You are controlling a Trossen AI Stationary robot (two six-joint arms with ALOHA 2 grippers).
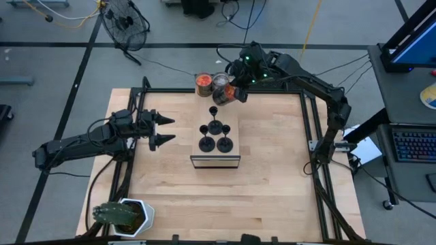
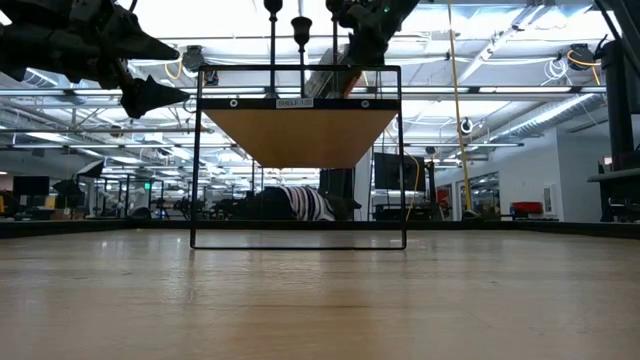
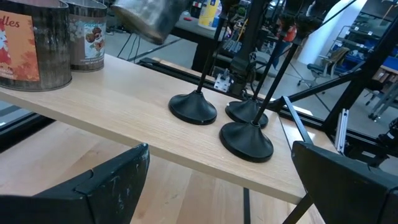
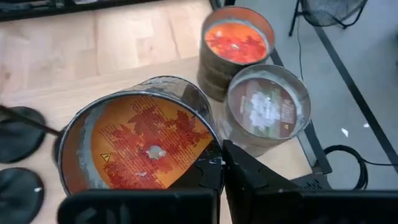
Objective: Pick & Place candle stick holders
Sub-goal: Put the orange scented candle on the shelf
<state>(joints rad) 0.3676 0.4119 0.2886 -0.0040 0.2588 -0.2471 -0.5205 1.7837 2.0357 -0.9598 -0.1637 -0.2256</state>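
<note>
Black candle stick holders [image 1: 215, 136] stand on their round bases on a shelf above the middle of the wooden board; three bases [image 3: 245, 138] show in the left wrist view. My right gripper [image 1: 235, 88] is beyond them, near the far edge, shut on a metal tin with orange contents [image 4: 143, 143]. That tin hangs above and behind the holders [image 3: 149, 15]. My left gripper [image 1: 170, 129] waits open to the left of the holders, pointing at them and touching nothing. My right gripper pinches the tin's wall at the rim [image 4: 210, 155], one finger inside the mouth and one outside [image 4: 252, 180]. The fingers slant down from the far right. The tin is lifted clear of the board and tilted, its mouth turned up toward the wrist.
Two more tins stand at the far edge: one orange [image 4: 236, 43] and one with a silvery top [image 4: 267, 109]. A raised wooden shelf with a black frame is under the holders. A potted plant [image 1: 126, 216] sits at the near left corner. Black frame rails [image 1: 310, 129] border the board.
</note>
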